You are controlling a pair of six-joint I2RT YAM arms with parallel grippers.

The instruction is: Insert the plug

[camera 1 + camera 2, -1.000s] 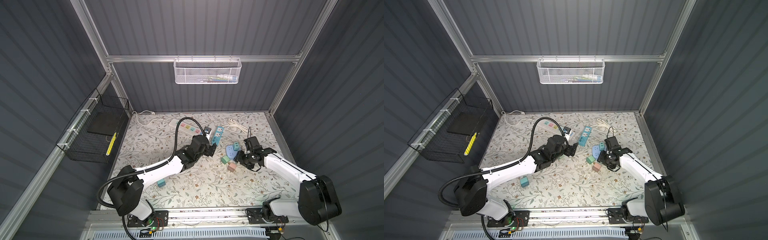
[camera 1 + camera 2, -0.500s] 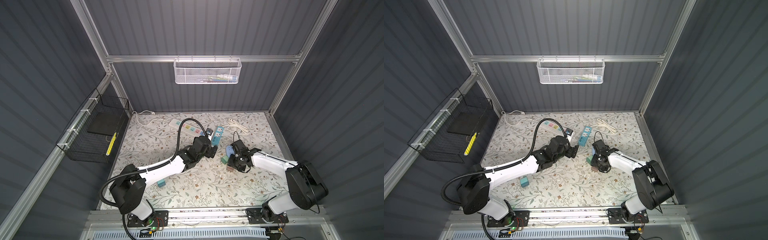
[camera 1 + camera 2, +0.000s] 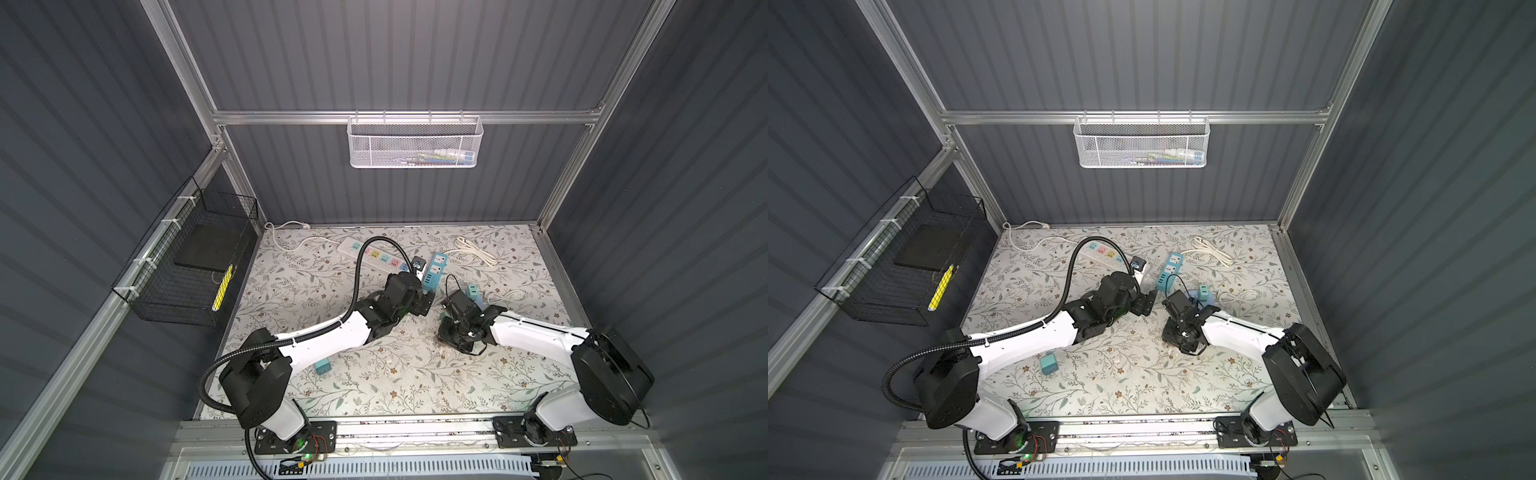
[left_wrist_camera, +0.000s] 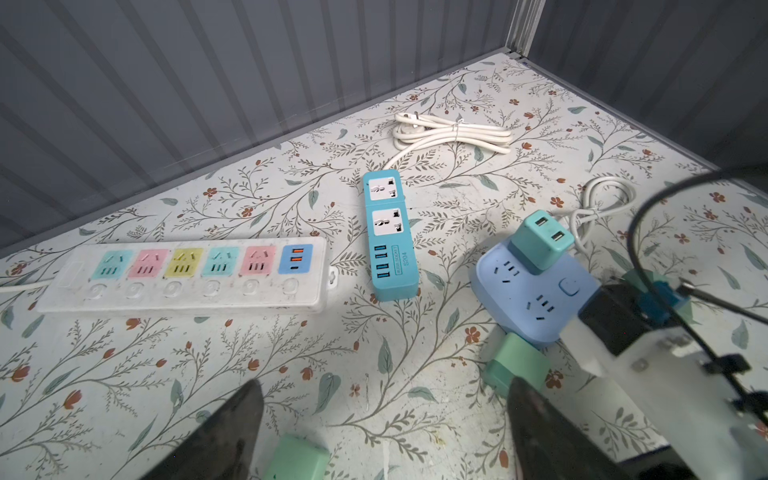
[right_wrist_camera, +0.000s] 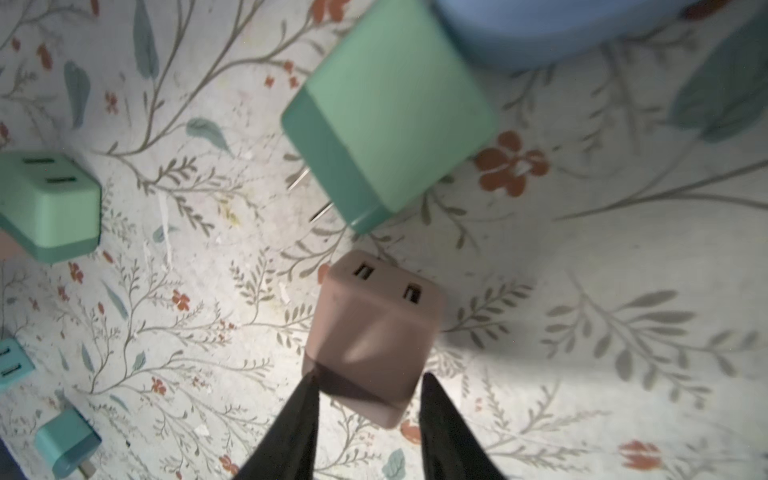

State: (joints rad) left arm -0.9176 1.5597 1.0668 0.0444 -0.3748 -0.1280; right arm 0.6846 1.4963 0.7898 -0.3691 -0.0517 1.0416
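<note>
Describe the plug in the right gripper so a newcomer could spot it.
On the floral table, find the blue socket cube. Close by, in the right gripper, is the pink plug: beside a green plug, one of two pink ones, the rest green or teal.

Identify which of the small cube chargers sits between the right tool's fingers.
The pink charger: the right tool flanks its sides. The green charger nearest it lies clear of the tool.

3 power strips (image 4: 187, 274) (image 4: 390, 241) (image 4: 511, 291), 7 charger plugs (image 4: 540, 239) (image 5: 390, 112) (image 5: 45, 203) (image 5: 374, 332) (image 5: 8, 365) (image 5: 66, 453), 2 baskets (image 3: 413, 145) (image 3: 187, 266)
</note>
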